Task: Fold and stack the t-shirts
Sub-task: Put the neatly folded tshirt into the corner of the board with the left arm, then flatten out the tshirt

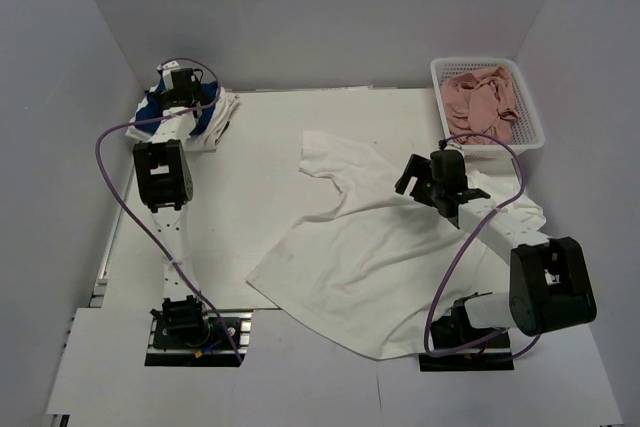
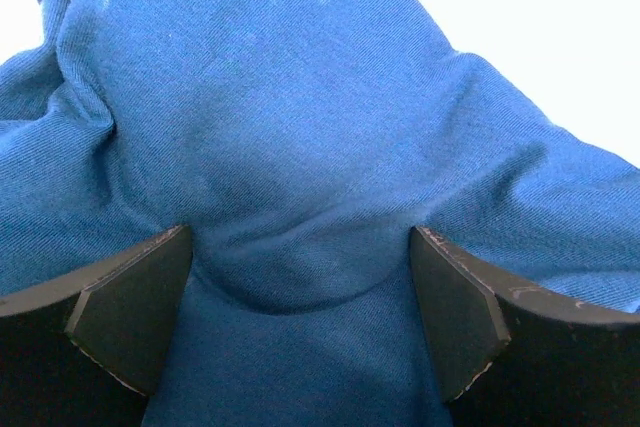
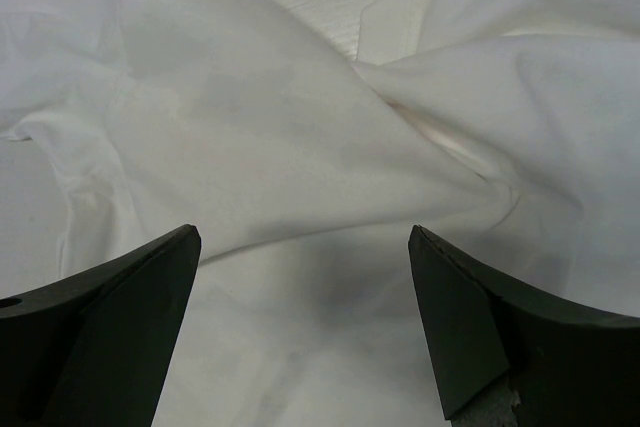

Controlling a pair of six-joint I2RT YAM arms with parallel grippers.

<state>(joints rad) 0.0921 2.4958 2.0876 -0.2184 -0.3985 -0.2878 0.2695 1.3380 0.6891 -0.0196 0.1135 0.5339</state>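
Observation:
A large white t-shirt (image 1: pixel 350 247) lies spread and rumpled across the middle of the table. My right gripper (image 1: pixel 418 183) hovers over its upper right part with jaws open and empty; in the right wrist view the gripper (image 3: pixel 305 287) has white cloth folds (image 3: pixel 260 137) below it. A royal-blue t-shirt (image 1: pixel 206 115) lies crumpled on another white shirt (image 1: pixel 226 107) at the far left. My left gripper (image 1: pixel 178 85) is down on it, open. In the left wrist view the blue cloth (image 2: pixel 300 127) bulges between the spread fingers of the gripper (image 2: pixel 300 287).
A white plastic basket (image 1: pixel 532 97) holding pink cloth (image 1: pixel 483 99) stands at the back right. White walls enclose the table on three sides. Purple cables loop beside both arms.

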